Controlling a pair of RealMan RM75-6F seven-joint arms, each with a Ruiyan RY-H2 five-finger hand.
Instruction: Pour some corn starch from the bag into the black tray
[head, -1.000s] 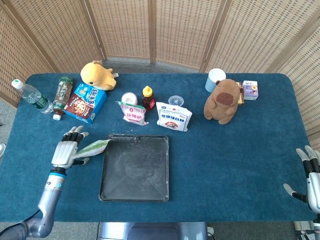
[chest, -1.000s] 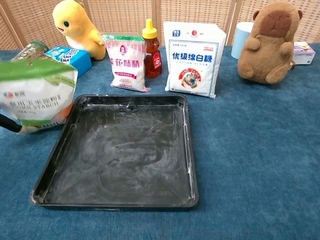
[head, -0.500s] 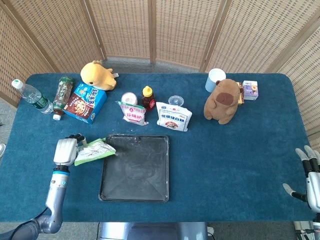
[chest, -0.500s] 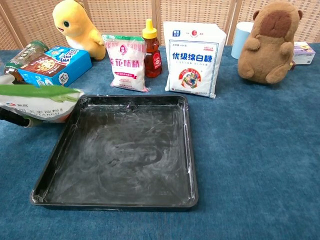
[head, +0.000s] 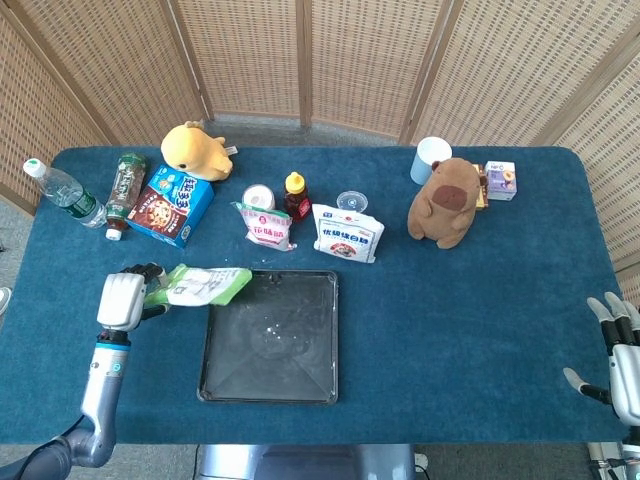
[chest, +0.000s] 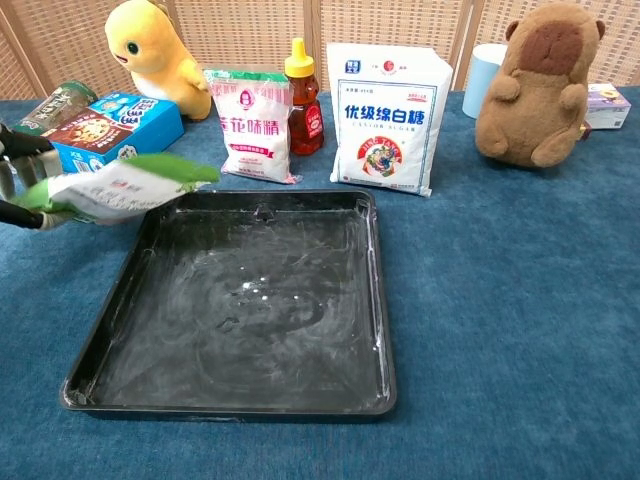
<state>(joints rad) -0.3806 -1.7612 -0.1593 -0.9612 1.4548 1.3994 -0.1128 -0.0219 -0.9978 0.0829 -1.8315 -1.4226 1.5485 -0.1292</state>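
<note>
Now the corn starch bag (head: 203, 284) lies nearly level, mouth toward the black tray (head: 272, 340).
The left hand (head: 122, 299) grips its base; its mouth overhangs the tray's near-hand corner. It has tipped flatter, and white specks dot the tray. The right hand (head: 622, 352) rests with fingers spread, holding nothing.

At the lower left of the head view, the left hand (head: 119, 300) has a pale grey, boxy back with rounded edges and black fingers (head: 147, 270) at its top end. Below it a short dark band circles the wrist, followed by a slim, smooth silver-grey forearm (head: 97, 390) carrying a small blue marking, too small to read. The arm widens into a darker grey rounded joint at the frame's bottom corner. At the lower right edge, the right hand (head: 620, 360) is light grey with black finger segments. The chest view shows black fingers with pale grey tips at its left edge.
</note>
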